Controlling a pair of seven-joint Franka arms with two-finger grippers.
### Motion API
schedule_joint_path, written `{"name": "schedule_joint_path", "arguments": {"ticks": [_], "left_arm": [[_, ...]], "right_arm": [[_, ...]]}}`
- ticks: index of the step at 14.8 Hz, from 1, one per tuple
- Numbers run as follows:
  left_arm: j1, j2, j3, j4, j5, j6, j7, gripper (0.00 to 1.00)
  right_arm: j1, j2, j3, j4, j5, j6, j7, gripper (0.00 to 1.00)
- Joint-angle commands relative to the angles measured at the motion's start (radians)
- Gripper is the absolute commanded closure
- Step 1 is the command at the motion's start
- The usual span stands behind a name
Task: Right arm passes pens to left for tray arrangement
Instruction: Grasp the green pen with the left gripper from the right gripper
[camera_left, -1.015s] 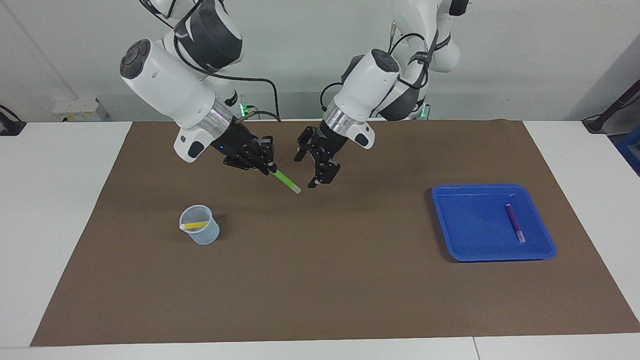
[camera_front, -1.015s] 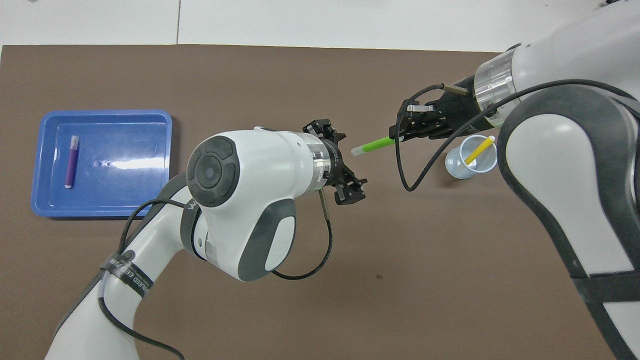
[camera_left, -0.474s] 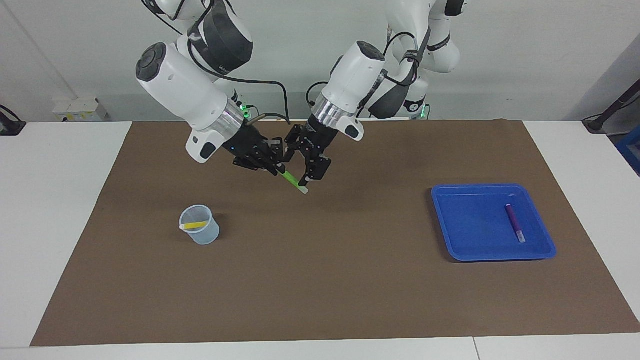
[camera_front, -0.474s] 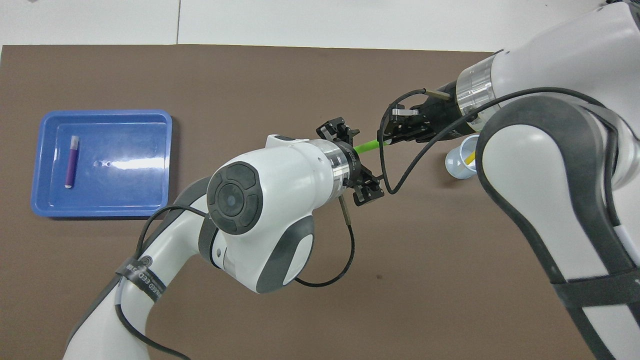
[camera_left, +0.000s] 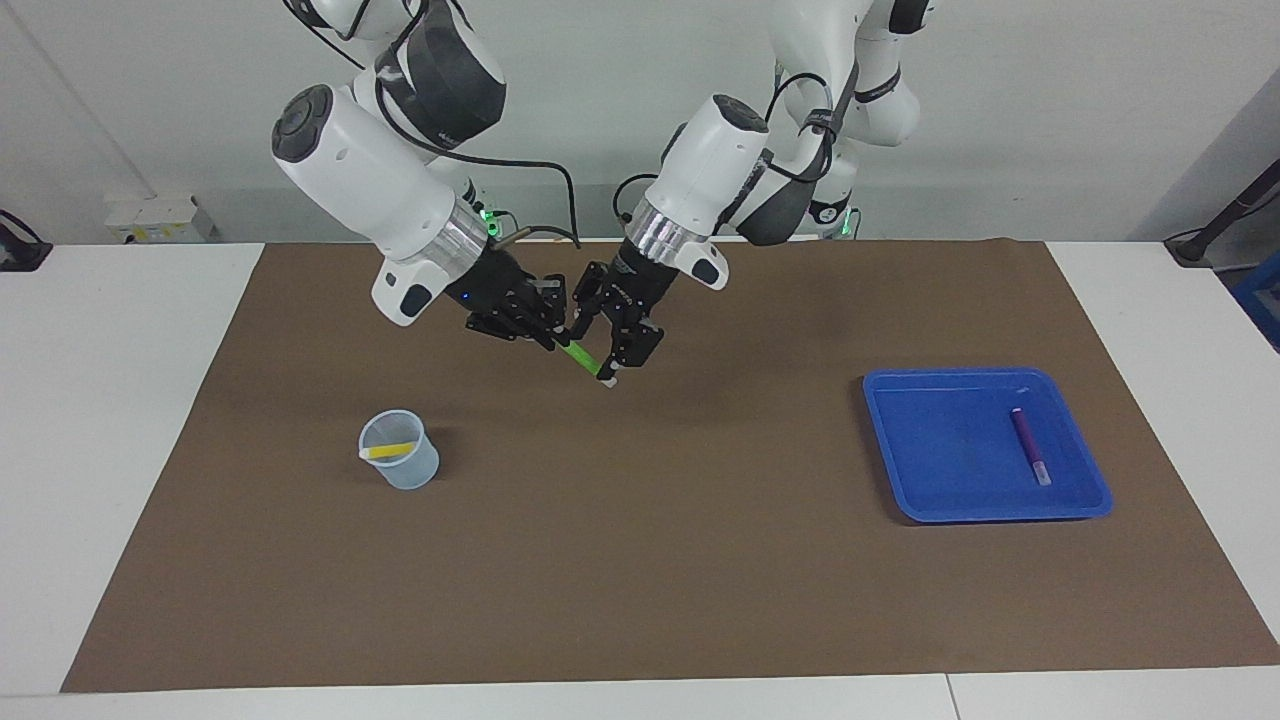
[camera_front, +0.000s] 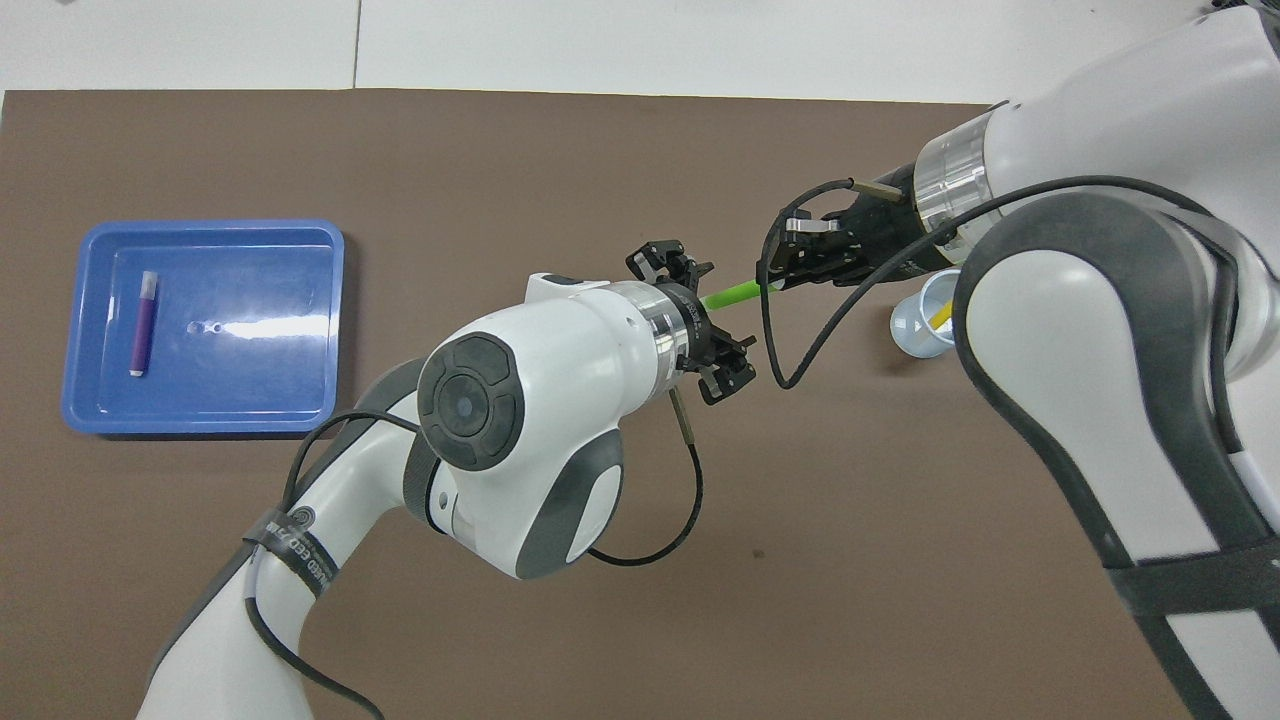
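Facing view, going from its left edge across: a small translucent cup (camera_left: 400, 463) stands on the brown mat toward the right arm's end of the table, with the yellow pen (camera_left: 391, 451) leaning in it, presumably the store the pens are drawn from. Above the mat, nearer the robots than the cup, the right gripper (camera_left: 545, 335) has its jaws clamped on one end of the green pen (camera_left: 580, 358), holding it out slanted with the pale end free, which looks like an offer made so the other arm has bare length to take. The left gripper (camera_left: 612, 362) is at that free end, its jaws set about the pen and partly drawn in; whether they already press on it I cannot tell. In my judgement the handover is mid-way, and the right arm should not let go until the left grip is firm, or the pen drops to the mat.

Further along, toward the left arm's end of the table, the blue tray (camera_left: 900, 470) sits flat with the purple pen (camera_left: 1029, 446) lying in it near one side, leaving room for two more alongside.

The brown mat (camera_left: 640, 580) covers most of a white table (camera_left: 100, 400). A plain pale wall rises by the robots' bases, with a small box (camera_left: 160, 220) at its foot.
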Motion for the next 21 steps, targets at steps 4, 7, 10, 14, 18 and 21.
{"name": "schedule_joint_path", "arguments": {"ticks": [4, 7, 10, 14, 18, 21], "left_arm": [[-0.014, -0.006, 0.009, -0.017, 0.016, 0.042, -0.009, 0.29], [-0.014, -0.006, 0.009, -0.017, 0.027, 0.042, 0.003, 0.42], [-0.014, -0.006, 0.009, -0.014, 0.033, 0.04, 0.007, 0.46], [-0.013, -0.005, 0.009, -0.008, 0.034, 0.031, 0.03, 0.58], [-0.013, -0.005, 0.009, -0.004, 0.045, 0.024, 0.052, 0.89], [-0.013, -0.005, 0.009, 0.001, 0.045, 0.024, 0.055, 0.98]], "right_arm": [[-0.006, -0.028, 0.004, -0.037, 0.027, 0.022, 0.001, 0.86], [-0.008, -0.028, 0.004, -0.037, 0.027, 0.022, 0.001, 0.86], [-0.008, -0.028, 0.004, -0.037, 0.027, 0.022, 0.0, 0.86], [-0.008, -0.028, 0.004, -0.037, 0.028, 0.024, 0.0, 0.86], [-0.009, -0.028, 0.004, -0.037, 0.027, 0.024, -0.002, 0.86], [-0.009, -0.028, 0.004, -0.037, 0.027, 0.024, -0.005, 0.86]]}}
